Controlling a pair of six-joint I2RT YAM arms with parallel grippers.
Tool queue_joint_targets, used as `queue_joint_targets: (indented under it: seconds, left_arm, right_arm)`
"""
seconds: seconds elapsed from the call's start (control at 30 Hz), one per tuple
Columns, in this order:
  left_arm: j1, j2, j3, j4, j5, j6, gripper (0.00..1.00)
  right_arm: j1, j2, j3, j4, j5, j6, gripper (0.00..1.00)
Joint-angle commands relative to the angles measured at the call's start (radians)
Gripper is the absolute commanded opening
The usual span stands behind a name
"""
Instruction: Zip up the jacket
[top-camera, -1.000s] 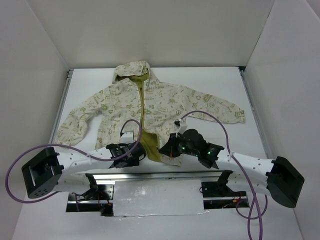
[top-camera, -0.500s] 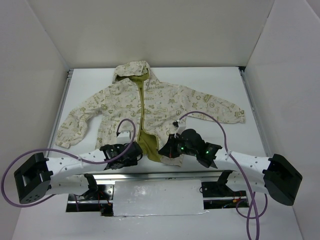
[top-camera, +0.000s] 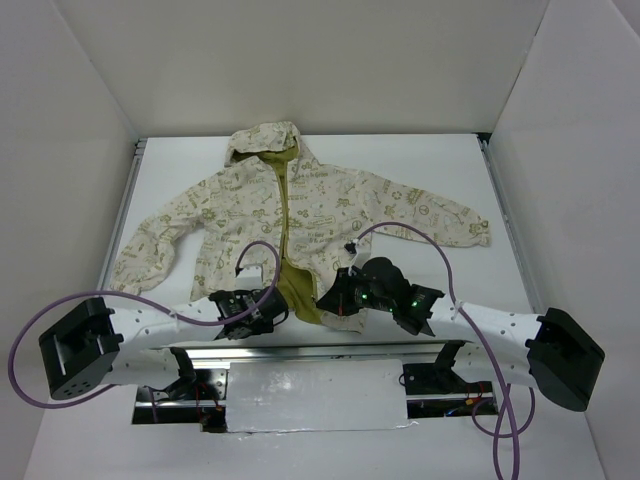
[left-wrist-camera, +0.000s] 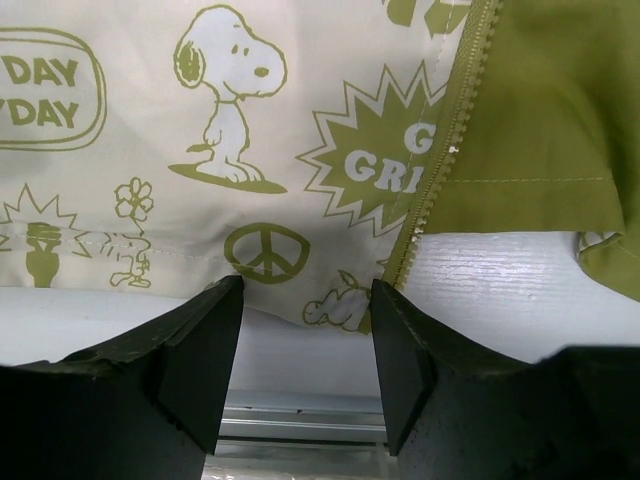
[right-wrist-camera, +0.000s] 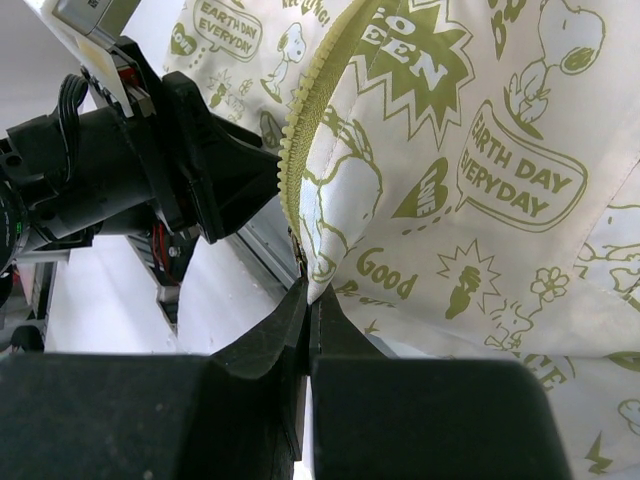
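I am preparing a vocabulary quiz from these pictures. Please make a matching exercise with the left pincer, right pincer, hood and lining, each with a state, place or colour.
Things: 1 left pincer; 2 right pincer; 3 hood; 4 lining.
Matches: a olive green; b shut on the jacket hem; c open; d far end of the jacket.
Pairs: 1-c; 2-b; 3-d; 4-a.

Both arms stretch in low from the bottom corners of the overhead view, the left arm (top-camera: 150, 328) and right arm (top-camera: 490, 328) bringing their wrists close together at lower centre. The left gripper (left-wrist-camera: 305, 300) holds its fingers parted. The right gripper (right-wrist-camera: 305, 292) is pinched closed on the jacket (right-wrist-camera: 450, 150) edge.
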Motion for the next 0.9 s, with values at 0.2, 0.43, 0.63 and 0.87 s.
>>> queue_joint_targets:
  seconds: [0.2,0.43,0.63,0.87]
  left_arm:
    - [-0.006,0.039,-0.031,0.027,0.022,-0.044,0.55]
    - [-0.004,0.072,-0.069,0.074,0.067,-0.053,0.10]
    - [-0.004,0.039,-0.063,0.097,0.084,-0.041,0.00]
    - [0.001,-0.236,-0.110,0.359,0.124,-0.050,0.00]
  right_arm:
    - [-0.004,-0.023,0.049,0.000,-0.006,-0.015,0.00]
    - [-0.004,-0.039,0.049,-0.010,0.000,-0.017,0.00]
    - [-0.004,-0.026,0.047,-0.002,-0.009,-0.020,0.00]
    - [-0.006,0.001,0.034,0.054,-0.016,0.000,0.00]
